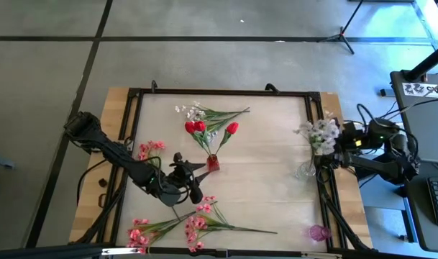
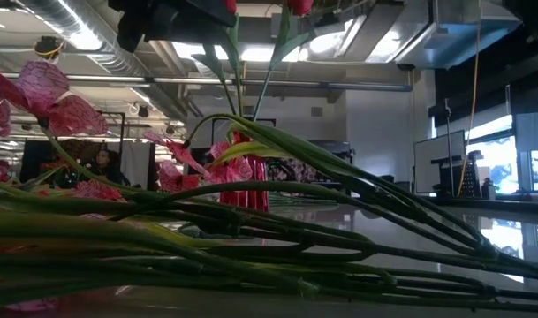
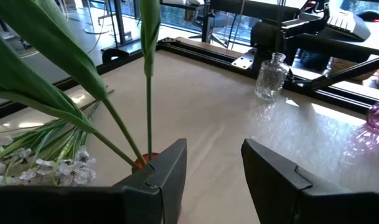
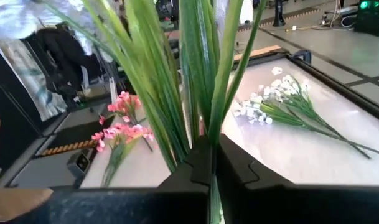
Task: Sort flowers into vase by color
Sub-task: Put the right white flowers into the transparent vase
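A small red vase (image 1: 213,164) stands mid-table and holds red tulips (image 1: 197,128). My left gripper (image 1: 195,181) hovers open just on the near-left side of it; the vase rim (image 3: 145,162) shows beside one finger. At the right edge my right gripper (image 1: 336,152) is shut on a bunch of whitish flowers (image 1: 319,134), next to a clear glass vase (image 1: 306,170). Two whitish sprigs lie flat at the far middle. Pink sprays lie at the left (image 1: 150,147) and along the near edge (image 1: 197,223). My right gripper pinches the green stems (image 4: 205,127) of the whitish bunch between its two fingers, which come nearly level and lie across the stems. The stems rise upright from the fingers with the blooms above. The stems' lower ends are hidden below the gripper.
A pink glass vase (image 1: 318,232) stands at the near right corner. The black frame (image 1: 226,92) runs round the tabletop. Bare table lies between the red vase and the clear vase (image 3: 271,74).
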{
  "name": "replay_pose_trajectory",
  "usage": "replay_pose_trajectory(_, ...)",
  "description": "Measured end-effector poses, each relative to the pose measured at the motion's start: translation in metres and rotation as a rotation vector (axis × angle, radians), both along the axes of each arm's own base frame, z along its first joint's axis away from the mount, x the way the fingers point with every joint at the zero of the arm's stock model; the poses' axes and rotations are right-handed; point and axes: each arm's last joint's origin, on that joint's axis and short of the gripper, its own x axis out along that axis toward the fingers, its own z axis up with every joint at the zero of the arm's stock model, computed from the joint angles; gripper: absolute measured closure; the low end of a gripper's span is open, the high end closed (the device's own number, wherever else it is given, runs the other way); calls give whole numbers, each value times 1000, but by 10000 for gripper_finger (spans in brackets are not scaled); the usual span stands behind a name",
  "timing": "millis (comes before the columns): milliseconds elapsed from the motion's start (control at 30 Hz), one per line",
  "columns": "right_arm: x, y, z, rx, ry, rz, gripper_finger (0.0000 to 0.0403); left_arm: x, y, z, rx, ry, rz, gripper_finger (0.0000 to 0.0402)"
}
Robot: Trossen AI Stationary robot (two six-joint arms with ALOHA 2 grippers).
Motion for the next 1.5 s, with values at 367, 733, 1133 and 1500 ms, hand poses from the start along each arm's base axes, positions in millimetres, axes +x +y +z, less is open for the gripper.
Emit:
replay_pose_trajectory(367,10,-3,1,-101,-88,10,395,0,0,0,0,1,0,250)
replay_pose_trajectory(733,8,1,-9,-38,10,124,398,0,0,0,1,1,0,250)
replay_pose_trajectory(1133,3,3,-26,99,189,150,395,0,1,0,8,6,0,250)
replay_pose_trajectory(1500,-3,1,-40,222,361,-49,343,3,5,0,6,4,16,250)
